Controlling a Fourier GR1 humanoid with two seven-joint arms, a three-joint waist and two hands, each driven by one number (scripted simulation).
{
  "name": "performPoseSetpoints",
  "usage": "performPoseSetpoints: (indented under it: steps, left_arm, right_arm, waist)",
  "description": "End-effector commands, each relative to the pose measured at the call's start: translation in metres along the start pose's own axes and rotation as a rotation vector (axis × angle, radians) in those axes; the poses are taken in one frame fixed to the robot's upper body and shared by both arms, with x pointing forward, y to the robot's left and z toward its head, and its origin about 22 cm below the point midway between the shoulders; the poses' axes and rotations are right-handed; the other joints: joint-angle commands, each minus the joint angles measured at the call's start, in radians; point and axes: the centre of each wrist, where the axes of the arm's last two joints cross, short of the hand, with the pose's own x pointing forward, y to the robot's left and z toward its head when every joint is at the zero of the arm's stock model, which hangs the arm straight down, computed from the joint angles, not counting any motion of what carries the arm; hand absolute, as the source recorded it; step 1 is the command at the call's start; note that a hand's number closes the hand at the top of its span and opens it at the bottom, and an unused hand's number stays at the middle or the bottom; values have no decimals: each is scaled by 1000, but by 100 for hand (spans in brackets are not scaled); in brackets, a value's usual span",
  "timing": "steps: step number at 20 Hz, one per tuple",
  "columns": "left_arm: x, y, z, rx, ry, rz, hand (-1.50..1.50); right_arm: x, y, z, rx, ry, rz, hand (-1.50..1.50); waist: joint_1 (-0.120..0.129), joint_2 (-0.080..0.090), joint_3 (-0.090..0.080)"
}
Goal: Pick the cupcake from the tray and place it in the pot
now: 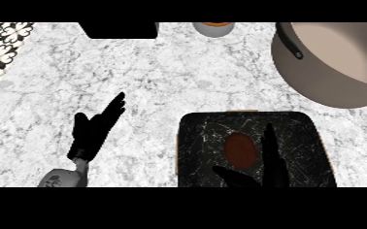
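Head view: the right hand (pixel 269 167) comes up from the lower edge over the tray (pixel 309 140). Its palm and wrist are cut off there, so only the fingers and thumb show. The fingers are straight and released, grasping nothing, and the thumb is spread out to the left. The hand is black against the dark marbled tray, which makes its outline hard to follow.

The cupcake (pixel 240 150) sits on the tray near its middle, just left of the straight fingers. It shows only as a brown oval, and I cannot tell whether the fingers touch it. The tray lies at the near right of the worktop (pixel 165 77), and its near edge is cut off.

The left hand (pixel 97 132) rests toward the near left of the worktop, well apart from the tray. Its fingers are straight and released, pointing away, and a short piece of grey forearm shows below it.

The pot (pixel 326 63) stands at the far right corner, partly cut off by the right edge, with a dark handle on its left rim. Along the far edge a black object (pixel 119 29) and a small cup (pixel 213 28) with an orange top are both cropped. A patterned strip (pixel 14 39) marks the far left corner.
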Motion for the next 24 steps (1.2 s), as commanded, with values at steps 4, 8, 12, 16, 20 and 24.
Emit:
performPoseSetpoints:
  steps: [4, 8, 12, 16, 20, 24]
  left_arm:
    - [-12, -9, -5, -11, 9, 1, 0]
    - [-3, 12, 6, 0, -5, 4, 0]
    - [-8, 6, 7, -18, 3, -8, 0]
    - [2, 5, -6, 1, -3, -12, 0]
    - [3, -6, -3, -13, -24, -2, 0]
    - [3, -5, -3, -19, -17, -9, 0]
  right_arm:
    - [-36, 17, -20, 63, -58, 185, 150]
    - [-63, 4, -7, 38, -41, 58, 150]
    - [-60, 10, -11, 37, -87, -9, 150]
    - [-75, 12, -9, 38, -180, 23, 150]
    - [-19, -110, -70, 252, -267, 122, 150]
    - [2, -151, -93, 329, -318, 193, 150]
  waist:
    - [9, 7, 0]
    - [5, 3, 2]
    - [5, 3, 2]
    - [1, 4, 2]
    - [12, 7, 6]
    - [26, 16, 12]
